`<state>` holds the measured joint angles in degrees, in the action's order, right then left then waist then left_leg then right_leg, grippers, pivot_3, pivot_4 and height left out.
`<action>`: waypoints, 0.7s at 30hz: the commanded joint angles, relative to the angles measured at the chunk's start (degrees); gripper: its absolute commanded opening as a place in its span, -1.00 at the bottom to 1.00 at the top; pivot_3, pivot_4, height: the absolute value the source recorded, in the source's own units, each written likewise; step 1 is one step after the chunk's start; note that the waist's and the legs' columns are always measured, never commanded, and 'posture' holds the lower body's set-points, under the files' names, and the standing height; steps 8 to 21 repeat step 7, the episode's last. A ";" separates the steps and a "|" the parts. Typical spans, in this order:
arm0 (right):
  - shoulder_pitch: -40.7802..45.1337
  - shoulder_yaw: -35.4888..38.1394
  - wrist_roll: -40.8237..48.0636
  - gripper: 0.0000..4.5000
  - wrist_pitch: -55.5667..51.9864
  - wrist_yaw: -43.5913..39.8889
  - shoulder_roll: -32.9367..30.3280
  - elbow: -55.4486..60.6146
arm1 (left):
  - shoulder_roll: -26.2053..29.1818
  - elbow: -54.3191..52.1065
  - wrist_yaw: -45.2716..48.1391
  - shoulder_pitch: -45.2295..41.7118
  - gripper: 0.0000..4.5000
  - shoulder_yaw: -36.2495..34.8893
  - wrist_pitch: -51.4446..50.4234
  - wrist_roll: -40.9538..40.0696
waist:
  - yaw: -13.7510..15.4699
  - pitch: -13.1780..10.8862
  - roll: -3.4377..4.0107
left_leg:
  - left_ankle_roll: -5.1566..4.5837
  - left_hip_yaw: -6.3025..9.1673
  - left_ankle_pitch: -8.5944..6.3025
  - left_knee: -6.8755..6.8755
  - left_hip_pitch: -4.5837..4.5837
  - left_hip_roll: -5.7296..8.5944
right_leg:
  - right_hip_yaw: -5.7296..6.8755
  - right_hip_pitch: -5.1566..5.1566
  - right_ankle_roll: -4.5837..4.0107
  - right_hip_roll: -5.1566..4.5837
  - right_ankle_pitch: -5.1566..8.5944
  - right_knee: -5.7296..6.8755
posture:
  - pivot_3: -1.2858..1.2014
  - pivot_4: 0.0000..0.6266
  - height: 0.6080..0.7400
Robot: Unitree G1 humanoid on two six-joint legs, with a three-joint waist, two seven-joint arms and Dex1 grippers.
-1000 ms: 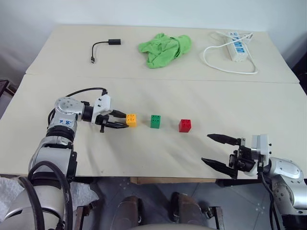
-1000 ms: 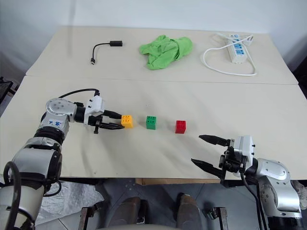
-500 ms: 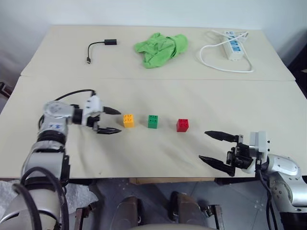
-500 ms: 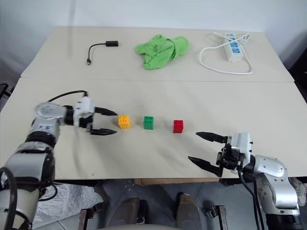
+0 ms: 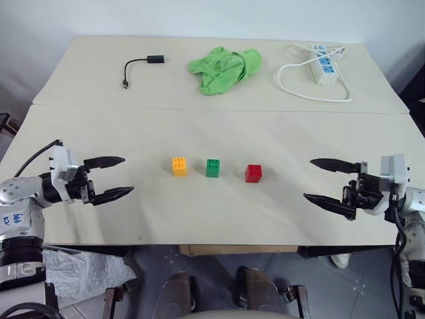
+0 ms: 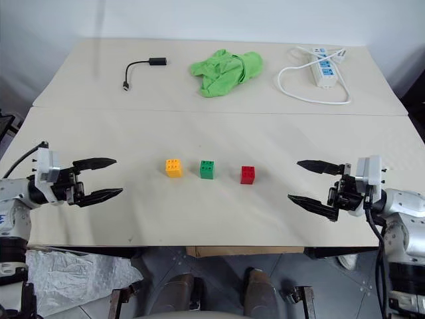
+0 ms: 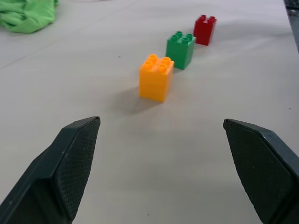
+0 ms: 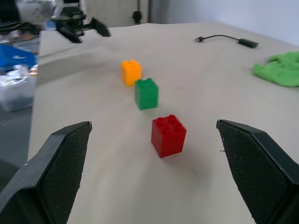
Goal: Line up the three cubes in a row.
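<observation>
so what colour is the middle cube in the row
Green: the small studded plastic cube, clearest in the left wrist view.

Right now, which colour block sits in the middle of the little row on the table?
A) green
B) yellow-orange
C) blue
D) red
A: the green block stands between the yellow-orange block and the red block.

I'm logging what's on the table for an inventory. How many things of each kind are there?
Cubes: 3 (yellow-orange, green, red)
Cloth: 1
Black cable: 1
Power strip: 1
Total: 6
</observation>
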<state>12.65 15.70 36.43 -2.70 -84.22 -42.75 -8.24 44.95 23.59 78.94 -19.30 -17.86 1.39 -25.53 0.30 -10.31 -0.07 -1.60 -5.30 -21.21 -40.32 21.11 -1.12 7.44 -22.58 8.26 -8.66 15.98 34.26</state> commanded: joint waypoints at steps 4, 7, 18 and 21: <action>3.37 -1.91 -1.40 1.00 1.78 -4.67 -0.51 -3.68 | 0.11 -3.97 -2.72 1.94 1.00 -1.31 1.23 -0.80 | -0.45 0.00 0.01 | 0.01 -0.04 0.00 0.01 0.00 0.00 | 0.03 -0.01 -0.01 0.01 0.00 -0.01 | 0.03 -0.52 1.00; 4.04 -2.95 -2.70 1.00 3.15 -4.93 -0.40 -4.32 | 0.24 -3.11 -4.21 2.03 1.00 -1.61 2.72 0.02 | -0.51 0.00 0.01 | 0.01 -0.07 0.00 0.01 0.01 0.00 | 0.03 -0.02 0.00 0.02 0.00 -0.01 | 0.03 -0.52 1.00; 4.04 -2.95 -2.70 1.00 3.15 -4.93 -0.40 -4.32 | 0.24 -3.11 -4.21 2.03 1.00 -1.61 2.72 0.02 | -0.51 0.00 0.01 | 0.01 -0.07 0.00 0.01 0.01 0.00 | 0.03 -0.02 0.00 0.02 0.00 -0.01 | 0.03 -0.52 1.00; 4.04 -2.95 -2.70 1.00 3.15 -4.93 -0.40 -4.32 | 0.24 -3.11 -4.21 2.03 1.00 -1.61 2.72 0.02 | -0.51 0.00 0.01 | 0.01 -0.07 0.00 0.01 0.01 0.00 | 0.03 -0.02 0.00 0.02 0.00 -0.01 | 0.03 -0.52 1.00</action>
